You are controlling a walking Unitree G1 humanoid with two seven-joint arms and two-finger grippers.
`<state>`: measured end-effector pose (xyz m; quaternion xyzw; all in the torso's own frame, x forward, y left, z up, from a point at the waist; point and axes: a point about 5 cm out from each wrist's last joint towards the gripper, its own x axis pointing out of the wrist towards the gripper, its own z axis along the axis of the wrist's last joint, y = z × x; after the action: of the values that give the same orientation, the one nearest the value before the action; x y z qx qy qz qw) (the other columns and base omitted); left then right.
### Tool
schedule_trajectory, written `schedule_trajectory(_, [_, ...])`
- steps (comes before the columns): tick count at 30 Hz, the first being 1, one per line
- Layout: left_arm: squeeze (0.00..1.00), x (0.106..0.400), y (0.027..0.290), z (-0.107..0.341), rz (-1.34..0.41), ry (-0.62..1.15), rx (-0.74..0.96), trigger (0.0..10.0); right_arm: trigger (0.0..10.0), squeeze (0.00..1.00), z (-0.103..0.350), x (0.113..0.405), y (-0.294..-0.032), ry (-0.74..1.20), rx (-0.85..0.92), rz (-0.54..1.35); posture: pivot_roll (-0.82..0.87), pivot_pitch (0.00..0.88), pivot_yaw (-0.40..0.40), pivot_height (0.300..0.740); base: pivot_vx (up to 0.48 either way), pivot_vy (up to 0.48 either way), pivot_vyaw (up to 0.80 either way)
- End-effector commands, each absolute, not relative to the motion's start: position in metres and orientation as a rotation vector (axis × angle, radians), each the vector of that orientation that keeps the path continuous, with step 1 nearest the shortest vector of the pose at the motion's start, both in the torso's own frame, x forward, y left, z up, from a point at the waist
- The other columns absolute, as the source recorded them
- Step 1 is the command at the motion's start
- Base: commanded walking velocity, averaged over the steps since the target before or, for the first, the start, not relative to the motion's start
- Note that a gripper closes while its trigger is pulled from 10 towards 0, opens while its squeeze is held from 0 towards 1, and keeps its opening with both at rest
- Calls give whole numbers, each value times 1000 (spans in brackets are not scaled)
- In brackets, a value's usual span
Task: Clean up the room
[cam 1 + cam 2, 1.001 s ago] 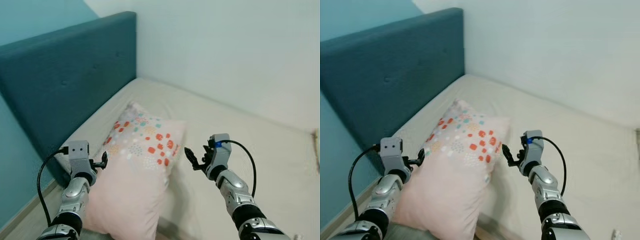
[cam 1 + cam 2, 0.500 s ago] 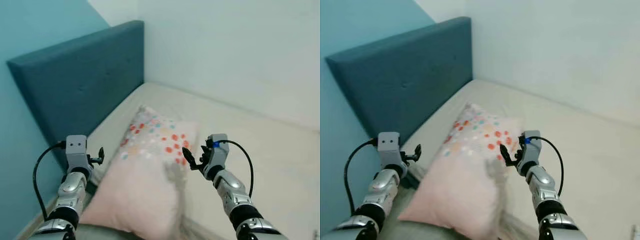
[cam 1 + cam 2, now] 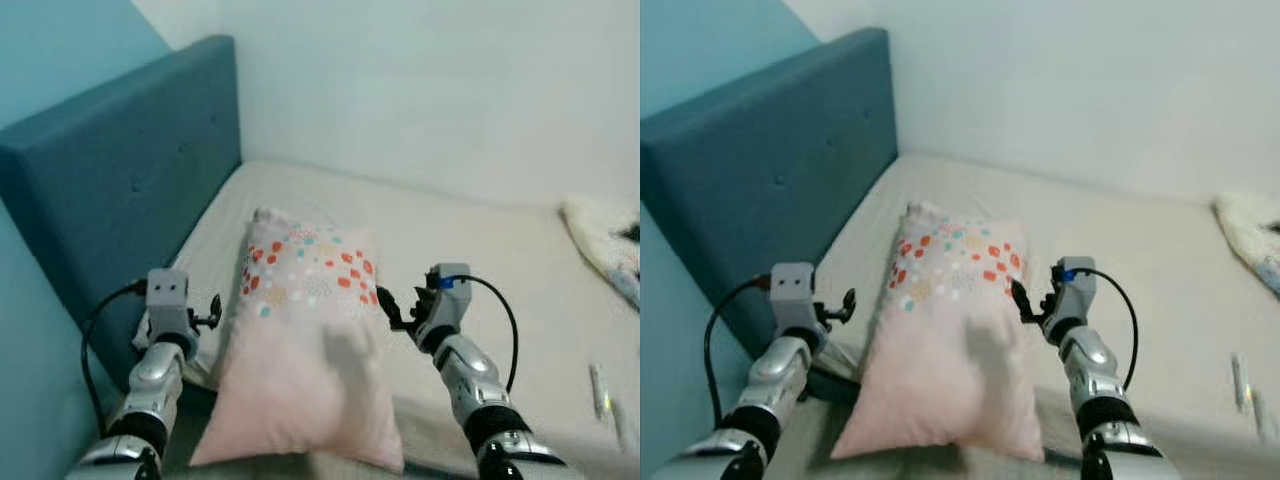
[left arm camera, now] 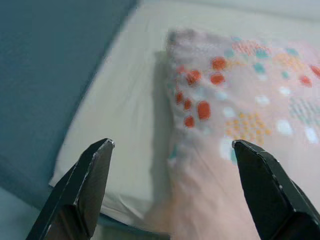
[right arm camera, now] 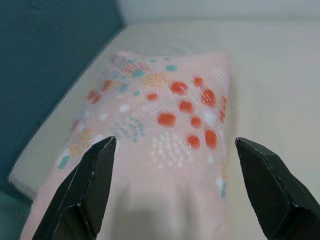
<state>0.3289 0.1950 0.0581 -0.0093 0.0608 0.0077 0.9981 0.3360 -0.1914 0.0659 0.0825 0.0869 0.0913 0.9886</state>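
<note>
A soft, puffy pink pillow (image 3: 305, 340) dotted with red, teal and white lies on the smooth beige mattress (image 3: 480, 250) by the padded teal headboard (image 3: 110, 190), flanked by the left gripper (image 3: 213, 311) and right gripper (image 3: 385, 308), both with fingers spread.

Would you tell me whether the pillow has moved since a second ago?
Cannot tell: the view itself swung, and the pillow lies about as near the headboard.
</note>
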Motion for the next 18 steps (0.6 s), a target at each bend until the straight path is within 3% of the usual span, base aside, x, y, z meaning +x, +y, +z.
schedule_trajectory(1, [0, 329, 190, 59, -5, 113, -25, 10000, 10000, 0, 74, 340, -193, 145, 164, 175, 25, 0, -47, 740, 0, 0, 0])
schedule_trajectory(9, [0, 328, 182, 58, -43, 102, -32, 10000, 10000, 0, 76, 341, -192, 129, 177, 189, 21, 0, -47, 740, 0, 0, 0])
schedule_trajectory(18, [0, 326, 170, 55, -74, 98, -18, 10000, 10000, 0, 78, 341, -191, 118, 180, 204, 20, 0, -46, 740, 343, 0, 0])
